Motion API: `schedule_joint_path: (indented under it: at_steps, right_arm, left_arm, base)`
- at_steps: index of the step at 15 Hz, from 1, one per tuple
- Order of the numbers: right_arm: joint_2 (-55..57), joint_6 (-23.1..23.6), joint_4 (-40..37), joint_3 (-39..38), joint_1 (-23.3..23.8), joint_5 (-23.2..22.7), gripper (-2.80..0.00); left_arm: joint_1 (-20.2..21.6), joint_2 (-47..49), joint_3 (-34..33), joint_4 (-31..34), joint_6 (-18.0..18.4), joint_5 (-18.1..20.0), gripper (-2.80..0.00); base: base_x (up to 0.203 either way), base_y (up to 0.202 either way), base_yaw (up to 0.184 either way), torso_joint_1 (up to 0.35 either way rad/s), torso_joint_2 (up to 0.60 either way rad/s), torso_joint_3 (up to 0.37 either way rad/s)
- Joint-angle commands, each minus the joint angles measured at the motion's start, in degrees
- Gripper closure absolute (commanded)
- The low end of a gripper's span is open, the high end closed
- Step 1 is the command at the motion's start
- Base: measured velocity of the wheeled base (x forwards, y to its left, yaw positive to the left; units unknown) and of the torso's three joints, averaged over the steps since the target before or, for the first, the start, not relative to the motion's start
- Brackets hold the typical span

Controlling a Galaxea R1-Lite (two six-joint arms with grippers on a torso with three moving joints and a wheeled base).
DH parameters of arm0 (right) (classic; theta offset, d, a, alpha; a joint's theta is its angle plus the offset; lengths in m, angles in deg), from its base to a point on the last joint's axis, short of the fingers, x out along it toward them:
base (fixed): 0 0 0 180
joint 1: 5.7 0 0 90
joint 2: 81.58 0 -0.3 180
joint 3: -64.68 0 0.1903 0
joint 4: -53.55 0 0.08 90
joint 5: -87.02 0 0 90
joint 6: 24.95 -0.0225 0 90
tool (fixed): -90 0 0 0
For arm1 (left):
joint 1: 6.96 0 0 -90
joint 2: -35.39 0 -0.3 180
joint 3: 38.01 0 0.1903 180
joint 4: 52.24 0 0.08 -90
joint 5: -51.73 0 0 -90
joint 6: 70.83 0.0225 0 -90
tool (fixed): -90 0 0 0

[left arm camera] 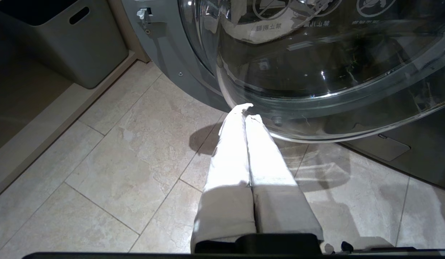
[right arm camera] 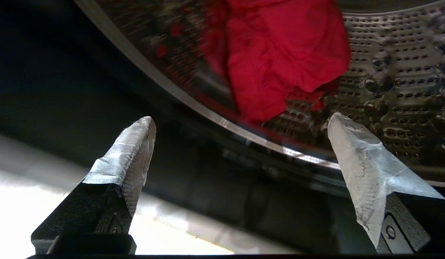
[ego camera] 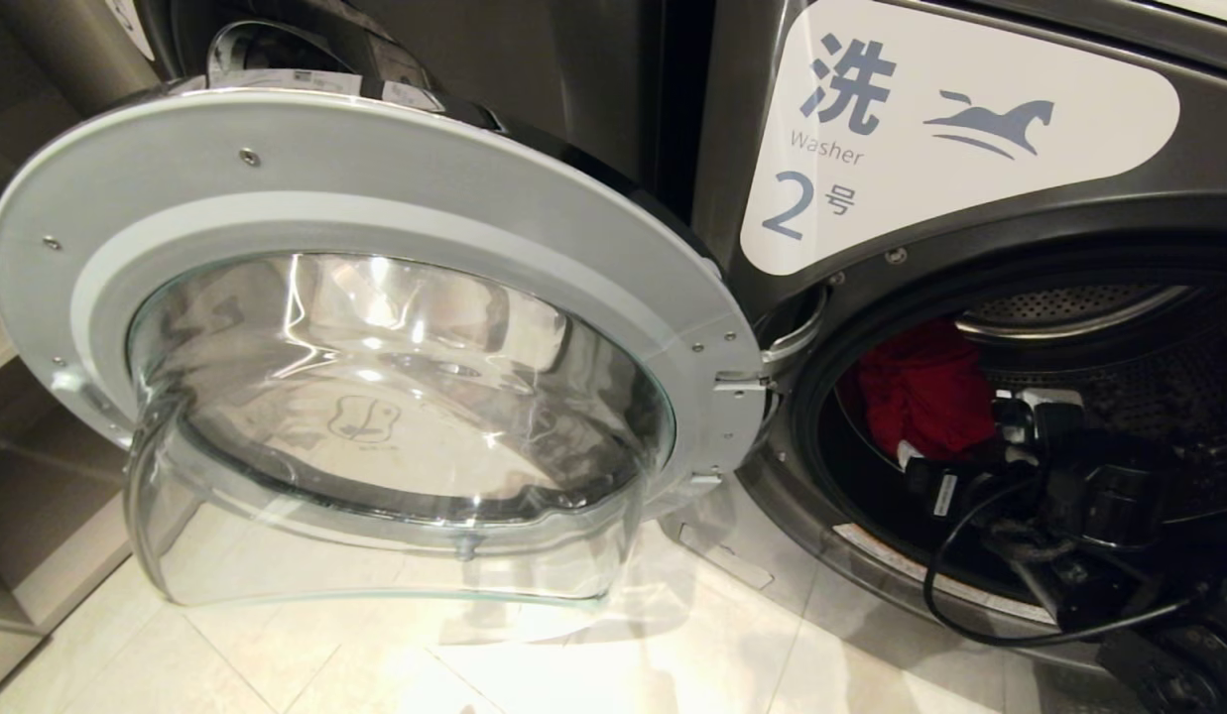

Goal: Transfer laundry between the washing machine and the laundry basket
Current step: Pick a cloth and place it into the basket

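Currently washer door [ego camera: 375,327] swung fully open, its glass bowl filling the left of the head view. Red garment [ego camera: 920,387] lies inside the perforated drum [right arm camera: 398,72], toward the back. Right gripper [right arm camera: 240,126] at the drum mouth, fingers wide apart, empty, short of the garment. Left gripper [left arm camera: 245,111] pressed together above the tiled floor [left arm camera: 128,162], beside the door glass; grey bin [left arm camera: 71,39] well apart.
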Motion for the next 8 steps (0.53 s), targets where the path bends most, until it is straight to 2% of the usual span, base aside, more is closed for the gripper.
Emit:
schedule_joint_path:
  at_steps: [1,8]
  right_arm:
    - [6.9,-0.3,0.7,4.1,1.4,0.6,-2.80]
    - [17.7,-0.3,0.7,18.0,4.3,2.1,-2.80]
  left_arm:
    - [0.0,0.1,-2.3,0.0,0.0,0.0,0.00]
    - [0.0,0.1,-2.3,0.0,0.0,0.0,0.00]
  base:
    - [0.000,0.000,0.000,0.000,0.00,0.000]
    - [0.000,0.000,0.000,0.000,0.00,0.000]
